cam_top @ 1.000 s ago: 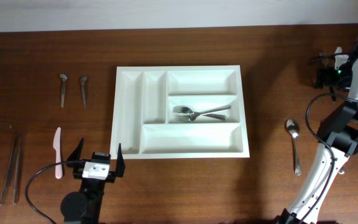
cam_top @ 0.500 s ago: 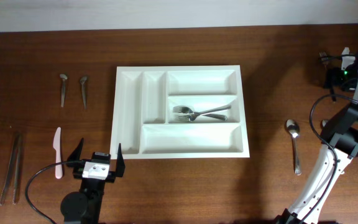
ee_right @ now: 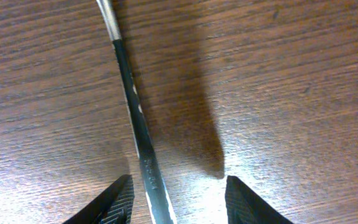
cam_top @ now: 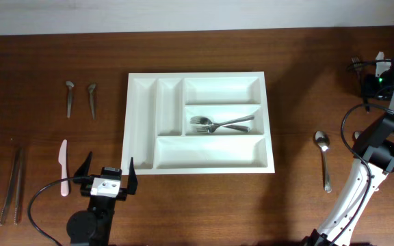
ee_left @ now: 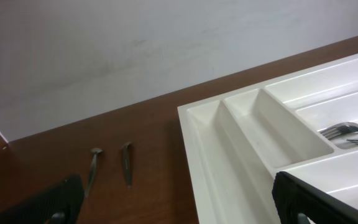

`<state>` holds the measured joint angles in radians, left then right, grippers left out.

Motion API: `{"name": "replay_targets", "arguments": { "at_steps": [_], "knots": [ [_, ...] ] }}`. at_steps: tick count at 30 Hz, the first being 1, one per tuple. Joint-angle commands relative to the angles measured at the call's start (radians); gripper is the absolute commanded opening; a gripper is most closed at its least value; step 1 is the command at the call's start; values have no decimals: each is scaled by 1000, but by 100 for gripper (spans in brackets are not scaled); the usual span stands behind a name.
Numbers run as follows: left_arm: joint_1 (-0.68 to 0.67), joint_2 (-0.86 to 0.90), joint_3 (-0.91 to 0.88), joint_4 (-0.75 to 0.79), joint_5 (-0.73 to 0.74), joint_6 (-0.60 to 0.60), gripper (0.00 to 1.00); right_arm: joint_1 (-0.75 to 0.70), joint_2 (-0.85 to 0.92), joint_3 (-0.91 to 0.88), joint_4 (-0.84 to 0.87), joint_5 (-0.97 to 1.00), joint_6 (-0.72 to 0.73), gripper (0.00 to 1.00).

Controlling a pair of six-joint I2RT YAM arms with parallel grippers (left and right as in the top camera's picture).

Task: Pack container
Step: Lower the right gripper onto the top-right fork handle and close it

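The white container (cam_top: 142, 123) lies at mid table, with forks (cam_top: 221, 124) in its middle right compartment. In the left wrist view its left compartments (ee_left: 253, 137) show. My left gripper (cam_top: 108, 168) rests wide open by the container's near-left corner, its jaws (ee_left: 179, 205) holding nothing. The right arm (cam_top: 388, 82) reaches over the far right of the table. In the right wrist view my right gripper (ee_right: 178, 199) hangs low over the wood, open. A metal utensil handle (ee_right: 135, 130) lies between its fingers, nearer the left finger (ee_right: 114, 202), with a gap on each side.
A spoon (cam_top: 322, 160) lies right of the container. Two small metal utensils (cam_top: 70, 98) (cam_top: 92, 99) lie far left, also seen from the left wrist (ee_left: 126, 163). A white knife (cam_top: 63, 167) and long metal tongs (cam_top: 12, 184) lie at the near left.
The right arm has shifted slightly to the right and away from me, and its jaws have narrowed around the utensil handle. The left arm has not moved.
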<state>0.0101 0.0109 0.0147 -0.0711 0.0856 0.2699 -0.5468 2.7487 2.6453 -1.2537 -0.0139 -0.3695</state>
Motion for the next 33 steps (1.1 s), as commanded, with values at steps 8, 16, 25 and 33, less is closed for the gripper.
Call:
{"name": "replay_targets", "arguments": {
  "at_steps": [8,16,25,33],
  "knots": [
    [6,-6,-6,-3,-3,8,99,16,9,-60,21,-44,-42,54],
    [6,-6,-6,-3,-3,8,99,16,9,-97,24,-47,-45,54],
    [6,-6,-6,-3,-3,8,99,14,9,-97,24,-114,-30,54],
    [6,-6,-6,-3,-3,8,99,13,9,-97,21,-113,-30,37]
  ]
}}
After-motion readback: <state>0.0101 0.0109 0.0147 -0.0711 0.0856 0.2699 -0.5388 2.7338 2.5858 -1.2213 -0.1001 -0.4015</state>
